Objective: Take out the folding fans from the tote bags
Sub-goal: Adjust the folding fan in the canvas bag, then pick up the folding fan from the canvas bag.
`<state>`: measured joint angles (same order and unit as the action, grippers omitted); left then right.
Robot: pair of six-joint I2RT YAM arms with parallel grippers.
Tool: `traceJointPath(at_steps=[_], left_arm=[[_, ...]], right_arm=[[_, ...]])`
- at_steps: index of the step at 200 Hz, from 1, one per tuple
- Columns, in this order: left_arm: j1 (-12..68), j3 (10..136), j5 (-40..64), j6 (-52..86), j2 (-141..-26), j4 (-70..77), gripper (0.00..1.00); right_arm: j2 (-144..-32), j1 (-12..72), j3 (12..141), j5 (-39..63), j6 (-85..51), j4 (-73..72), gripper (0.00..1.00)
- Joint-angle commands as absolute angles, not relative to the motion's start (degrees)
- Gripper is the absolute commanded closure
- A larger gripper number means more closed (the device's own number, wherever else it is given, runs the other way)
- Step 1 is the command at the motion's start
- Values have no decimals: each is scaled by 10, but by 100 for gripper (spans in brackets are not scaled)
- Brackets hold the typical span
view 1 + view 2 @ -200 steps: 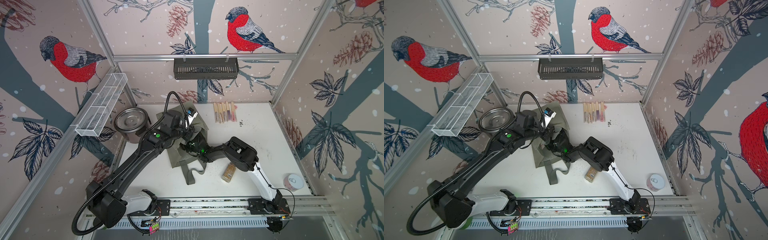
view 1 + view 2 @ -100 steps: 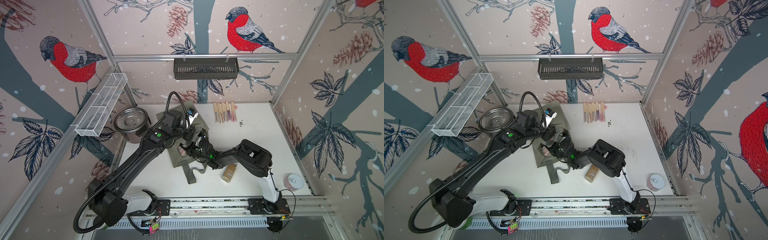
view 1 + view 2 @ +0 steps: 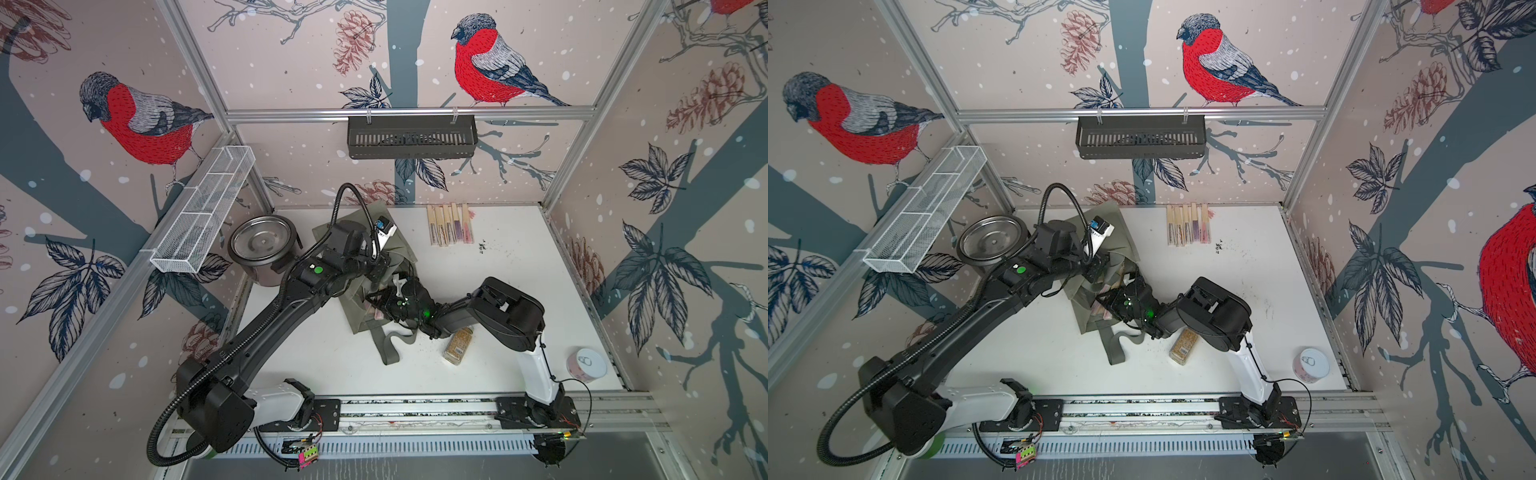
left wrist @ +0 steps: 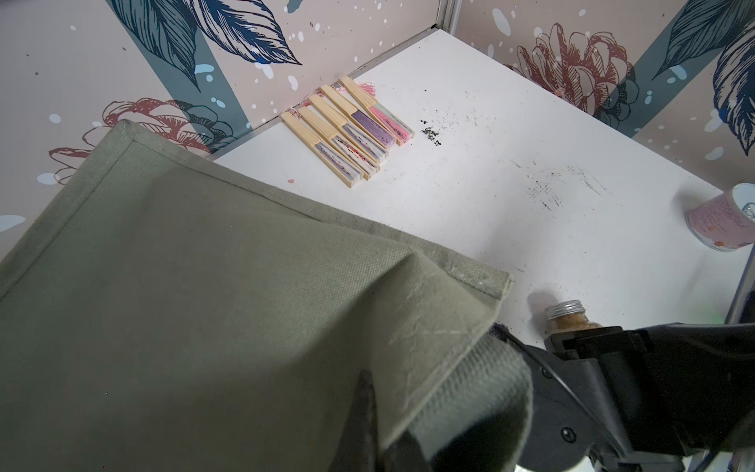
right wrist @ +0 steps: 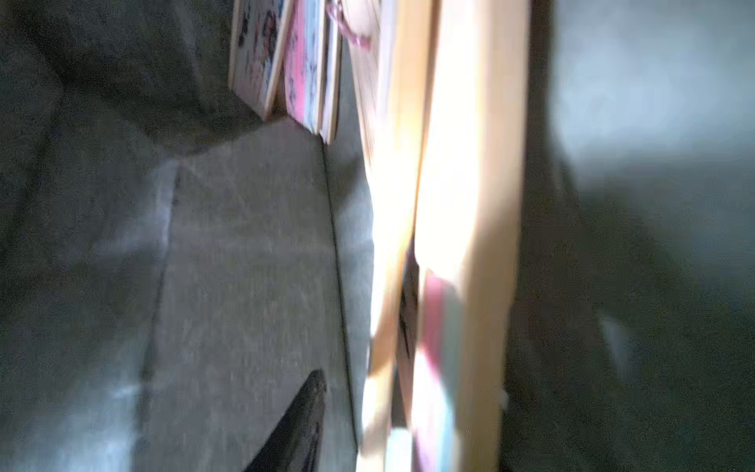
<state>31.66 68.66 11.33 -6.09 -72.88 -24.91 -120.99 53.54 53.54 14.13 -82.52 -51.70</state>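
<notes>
Top views: the tote bag (image 3: 355, 318) lies on the white table (image 3: 519, 291), straps trailing towards the front. Five folding fans (image 3: 451, 224) are already out, side by side near the back wall, well apart from both arms. The left gripper (image 3: 384, 272) pinches the bag's rim, jaws fully closed on fabric, holding the mouth up. The right gripper (image 3: 380, 301) is in the mouth, just beside pink-and-bamboo fan ends (image 3: 1100, 309). Its jaws are at least partly open, but exactly how far, and whether they are still moving, cannot be told.

Left wrist: olive fabric fills the near field, the rim bunched at the closed fingers (image 4: 367, 408). The spice jar (image 4: 568, 316) lies on its side just past the bag's corner.

Right wrist (blurred): inside the bag. Pale bamboo sticks (image 5: 461, 184) run lengthwise away from the camera, along the reach. One dark fingertip (image 5: 302, 421) sits on the cloth to one side of them; the second is not made out. More fans lie deeper in.

Judgement: the right arm is nearer, and the claw must straddle the sticks' narrow width
</notes>
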Motion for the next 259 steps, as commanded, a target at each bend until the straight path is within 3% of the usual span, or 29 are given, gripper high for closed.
traceJointPath(at_steps=[1,76,259], left_arm=[[317,690,114,-66,-726,-230,100],[317,691,119,-66,-726,-231,100],[317,693,120,-65,-723,-233,100]], right_arm=[[-1187,535,529,143,-805,-487,54],[-1149,532,500,163,-770,-432,55],[-1063,533,488,123,-699,-310,89]])
